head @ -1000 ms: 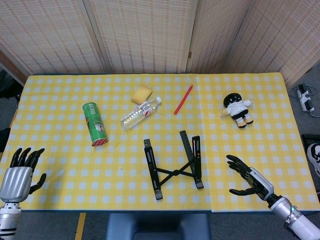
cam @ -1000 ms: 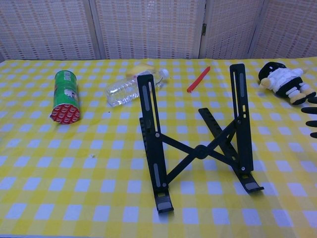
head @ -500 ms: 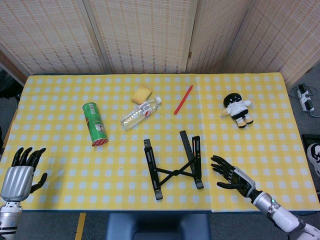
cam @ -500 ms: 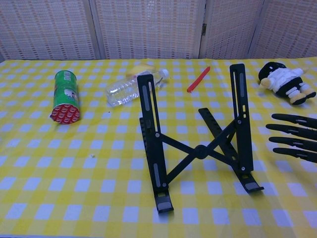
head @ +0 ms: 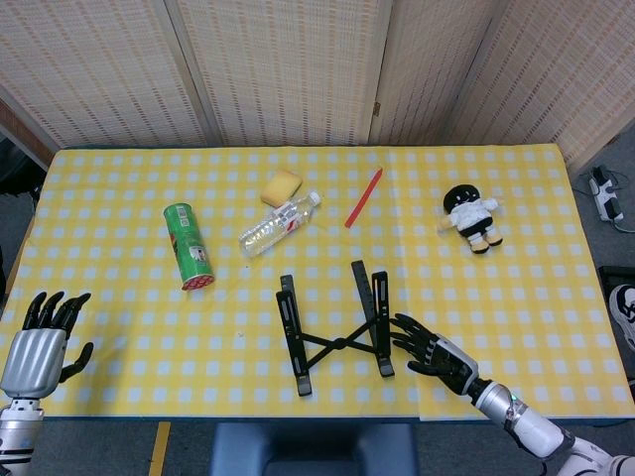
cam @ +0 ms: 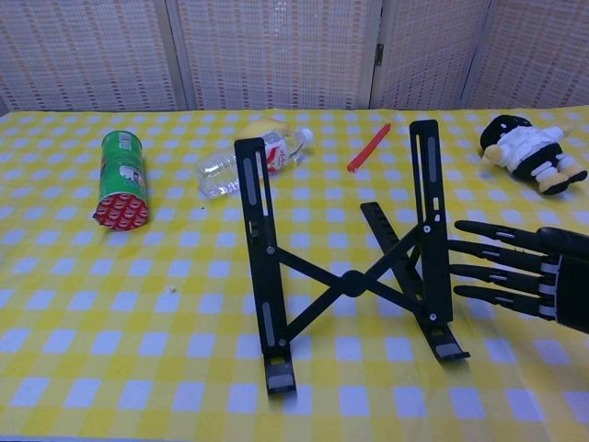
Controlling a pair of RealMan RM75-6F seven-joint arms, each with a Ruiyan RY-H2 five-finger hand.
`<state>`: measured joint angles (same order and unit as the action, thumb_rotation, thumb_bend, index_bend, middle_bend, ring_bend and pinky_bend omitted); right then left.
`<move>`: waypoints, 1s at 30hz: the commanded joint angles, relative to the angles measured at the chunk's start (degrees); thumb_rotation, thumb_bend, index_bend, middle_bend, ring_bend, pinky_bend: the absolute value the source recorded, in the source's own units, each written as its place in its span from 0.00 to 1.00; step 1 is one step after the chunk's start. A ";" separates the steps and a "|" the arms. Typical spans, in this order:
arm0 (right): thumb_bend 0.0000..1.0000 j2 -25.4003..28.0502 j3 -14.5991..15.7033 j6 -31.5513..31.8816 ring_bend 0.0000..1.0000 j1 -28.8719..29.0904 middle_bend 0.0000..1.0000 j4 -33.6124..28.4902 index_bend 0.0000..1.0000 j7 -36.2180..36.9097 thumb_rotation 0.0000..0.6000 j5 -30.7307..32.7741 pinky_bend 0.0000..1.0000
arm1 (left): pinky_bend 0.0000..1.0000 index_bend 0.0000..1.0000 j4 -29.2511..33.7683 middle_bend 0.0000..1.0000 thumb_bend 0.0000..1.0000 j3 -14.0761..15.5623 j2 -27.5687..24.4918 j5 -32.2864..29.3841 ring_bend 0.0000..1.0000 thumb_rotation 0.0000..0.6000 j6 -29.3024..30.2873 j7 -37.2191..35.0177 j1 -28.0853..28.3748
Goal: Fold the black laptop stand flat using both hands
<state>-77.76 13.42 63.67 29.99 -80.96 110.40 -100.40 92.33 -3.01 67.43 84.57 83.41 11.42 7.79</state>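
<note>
Left hand (head: 38, 342) hangs off the table's near-left corner, fingers spread, grasping nothing; likely waiting its turn. Green can (head: 190, 259) lies on its side, red end toward the robot; contents cannot be told. Clear bottle (head: 279, 224) lies capped just beside a yellow sponge (head: 282, 185); whether it holds liquid cannot be told. Black laptop stand (head: 335, 326) sits propped open at near centre of the table. Right hand (head: 433, 349) has fingers extended and apart, tips against the stand's right rail, nothing grasped; pushing it left across the table, still open.
</note>
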 commanded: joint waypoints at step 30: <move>0.00 7.32 4.54 4.69 0.05 2.14 0.00 -10.01 0.00 -26.08 0.85 -3.07 0.00 | 0.00 0.15 -0.98 0.25 0.41 0.00 0.22 0.77 0.12 1.00 0.16 -1.29 0.36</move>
<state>-71.92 18.34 67.86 31.95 -90.14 85.97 -104.30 91.31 -3.02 67.68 85.36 83.58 10.10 8.14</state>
